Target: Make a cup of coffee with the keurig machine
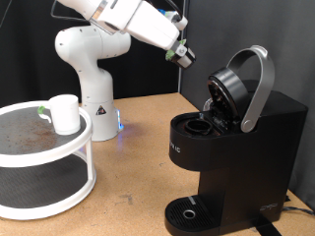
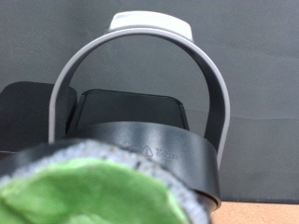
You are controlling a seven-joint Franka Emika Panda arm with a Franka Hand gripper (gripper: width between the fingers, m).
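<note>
The black keurig machine (image 1: 231, 147) stands at the exterior view's right with its silver-grey handle (image 1: 258, 84) raised and the lid open, so the pod chamber (image 1: 200, 125) is exposed. My gripper (image 1: 182, 53) hangs above and to the left of the open lid. In the wrist view a blurred part of my gripper with a green and grey covering fills the near edge, in front of the handle (image 2: 140, 56). The white cup (image 1: 65, 113) stands on a round tiered stand (image 1: 30, 147) at the exterior view's left, far from the gripper.
The robot's white base (image 1: 91, 79) stands behind the stand. A small greenish patch is on the cup's handle. The wooden table (image 1: 138, 167) stretches between stand and machine. The drip tray (image 1: 187, 211) sits at the machine's foot.
</note>
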